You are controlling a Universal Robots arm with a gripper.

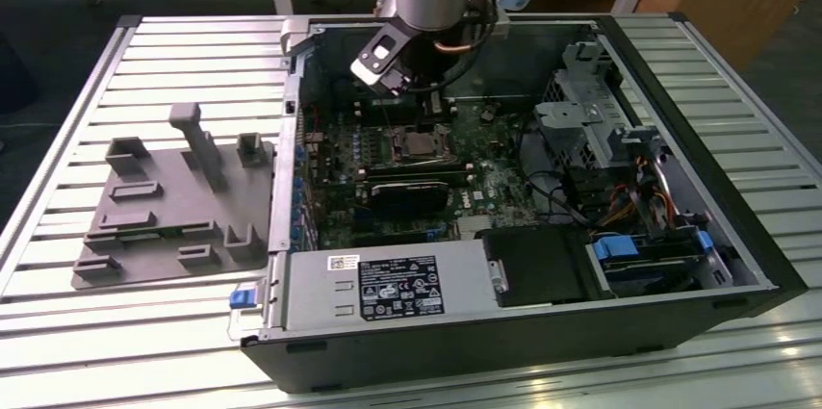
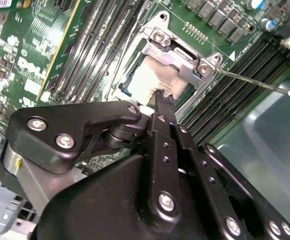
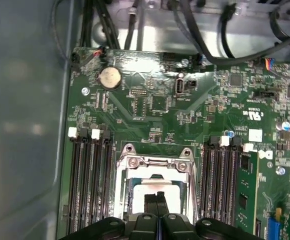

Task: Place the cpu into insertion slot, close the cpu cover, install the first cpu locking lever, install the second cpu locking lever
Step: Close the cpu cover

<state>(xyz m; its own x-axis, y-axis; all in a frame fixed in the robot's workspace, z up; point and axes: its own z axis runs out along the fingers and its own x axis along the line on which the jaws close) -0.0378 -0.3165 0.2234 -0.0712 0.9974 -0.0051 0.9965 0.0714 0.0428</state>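
Observation:
The cpu (image 2: 150, 80) is a pale silver square lying in the insertion slot (image 1: 414, 145) on the green board. The silver cpu cover (image 3: 155, 162) lies down over it, and the chip (image 3: 144, 192) shows through the window. My gripper (image 2: 161, 97) is shut with nothing between its black fingers; its tips (image 3: 158, 196) sit directly over the chip's top, close to it or touching. A thin metal locking lever (image 2: 255, 82) sticks out from the socket's corner, away from the frame. In the exterior view the gripper (image 1: 418, 101) hangs inside the open case just behind the socket.
Black memory slots (image 3: 90, 185) flank the socket on both sides. A black graphics card (image 1: 411, 192) lies in front of it, a drive cage (image 1: 598, 125) at the exterior view's right. A grey fixture tray (image 1: 167, 207) sits on the table beside the case.

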